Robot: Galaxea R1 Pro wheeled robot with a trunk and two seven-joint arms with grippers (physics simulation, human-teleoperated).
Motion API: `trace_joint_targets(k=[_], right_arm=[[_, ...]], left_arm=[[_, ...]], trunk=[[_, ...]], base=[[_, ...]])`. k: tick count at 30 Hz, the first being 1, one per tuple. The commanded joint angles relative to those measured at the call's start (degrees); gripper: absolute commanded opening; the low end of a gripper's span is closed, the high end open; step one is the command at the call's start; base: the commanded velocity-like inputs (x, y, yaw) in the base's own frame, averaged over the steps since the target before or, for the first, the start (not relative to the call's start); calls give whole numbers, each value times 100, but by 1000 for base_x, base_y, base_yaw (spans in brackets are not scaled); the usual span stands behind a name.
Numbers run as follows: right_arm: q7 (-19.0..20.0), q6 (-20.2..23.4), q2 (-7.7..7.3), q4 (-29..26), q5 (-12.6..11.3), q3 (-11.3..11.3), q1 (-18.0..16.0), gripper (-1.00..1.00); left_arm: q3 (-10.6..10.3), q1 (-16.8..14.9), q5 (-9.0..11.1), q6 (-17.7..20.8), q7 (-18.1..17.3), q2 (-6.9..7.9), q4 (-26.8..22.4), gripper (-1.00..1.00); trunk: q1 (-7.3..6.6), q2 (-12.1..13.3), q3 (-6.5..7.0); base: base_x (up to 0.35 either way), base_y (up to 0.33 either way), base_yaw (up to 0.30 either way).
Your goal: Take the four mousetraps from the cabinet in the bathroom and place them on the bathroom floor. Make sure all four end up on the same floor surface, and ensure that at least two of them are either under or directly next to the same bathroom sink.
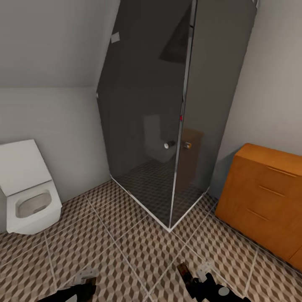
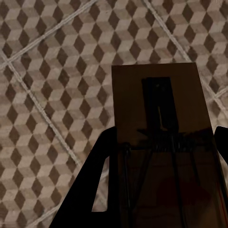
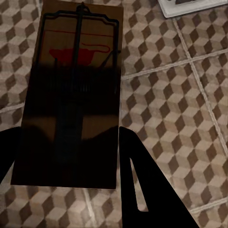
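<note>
My left gripper (image 2: 161, 145) is shut on a flat dark-brown mousetrap (image 2: 159, 123) with thin metal bars, held over the cube-pattern bathroom floor (image 2: 42, 71). My right gripper (image 3: 69, 140) is shut on a second mousetrap (image 3: 76, 90), which carries a red mark under its wire frame. Both grippers sit low at the bottom edge of the head view, the left gripper (image 1: 85, 283) and the right gripper (image 1: 193, 274), each above the tiled floor (image 1: 126, 235). The orange-brown cabinet (image 1: 264, 197) stands at the right against the wall, its drawer fronts closed. The sink is out of view.
A dark glass shower enclosure (image 1: 167, 105) fills the corner straight ahead, its white base corner (image 1: 170, 228) jutting toward me. A white toilet (image 1: 29, 197) with its lid up stands at the left wall. Open tiles lie between toilet, shower and cabinet.
</note>
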Motion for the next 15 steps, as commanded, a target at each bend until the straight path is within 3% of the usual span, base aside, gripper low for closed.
trace_joint_targets(k=[1,15], right_arm=[[31,-14,-3,1,-20,0,-2,-100],[31,-14,-3,1,-17,0,-2,-100]], left_arm=[[-40,-7,26,2,46,6,-24,-100],[-40,-7,34,5,38,6,-24,-100]], trunk=[[0,-3,1],[0,-3,93]], base=[[0,0,221],[0,0,221]])
